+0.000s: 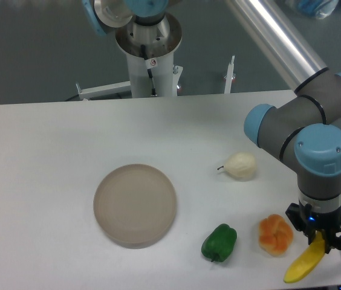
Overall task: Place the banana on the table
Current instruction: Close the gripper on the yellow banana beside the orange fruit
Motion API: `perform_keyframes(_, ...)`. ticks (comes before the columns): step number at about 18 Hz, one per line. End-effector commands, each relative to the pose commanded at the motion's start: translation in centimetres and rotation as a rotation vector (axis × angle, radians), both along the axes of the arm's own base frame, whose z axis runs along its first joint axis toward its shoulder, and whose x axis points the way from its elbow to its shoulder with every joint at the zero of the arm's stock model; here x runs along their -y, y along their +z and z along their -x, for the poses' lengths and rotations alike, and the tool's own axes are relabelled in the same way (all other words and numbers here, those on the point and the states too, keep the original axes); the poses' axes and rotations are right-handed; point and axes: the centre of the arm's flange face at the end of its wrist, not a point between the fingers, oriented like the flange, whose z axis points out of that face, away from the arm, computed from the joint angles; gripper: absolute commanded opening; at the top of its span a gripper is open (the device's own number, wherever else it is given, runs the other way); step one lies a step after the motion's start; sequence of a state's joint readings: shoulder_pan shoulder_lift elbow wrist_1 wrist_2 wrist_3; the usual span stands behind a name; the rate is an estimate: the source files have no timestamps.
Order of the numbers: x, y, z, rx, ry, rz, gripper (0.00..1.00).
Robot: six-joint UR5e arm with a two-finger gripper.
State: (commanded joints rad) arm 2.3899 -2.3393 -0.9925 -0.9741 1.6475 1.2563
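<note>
The hand (319, 237) pinches the banana (305, 263) by its upper end at the lower right of the frame, its tip hanging near the worktop (37, 157) edge. Released here, it could slide off, or roll against the orange-brown bread roll just beside it

banana (305, 264) in jaws — table (49, 157), plate (135, 205)
</note>
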Motion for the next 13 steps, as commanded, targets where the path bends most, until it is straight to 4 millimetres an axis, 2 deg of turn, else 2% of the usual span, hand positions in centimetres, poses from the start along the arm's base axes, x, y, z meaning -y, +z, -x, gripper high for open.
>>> perform_keyframes(10,1.2,0.4,-1.5,0.015,-0.005,0.018,0.31)
perform_keyframes(13,2.3,0.9,-1.7,0.03,-0.006,0.02,0.31)
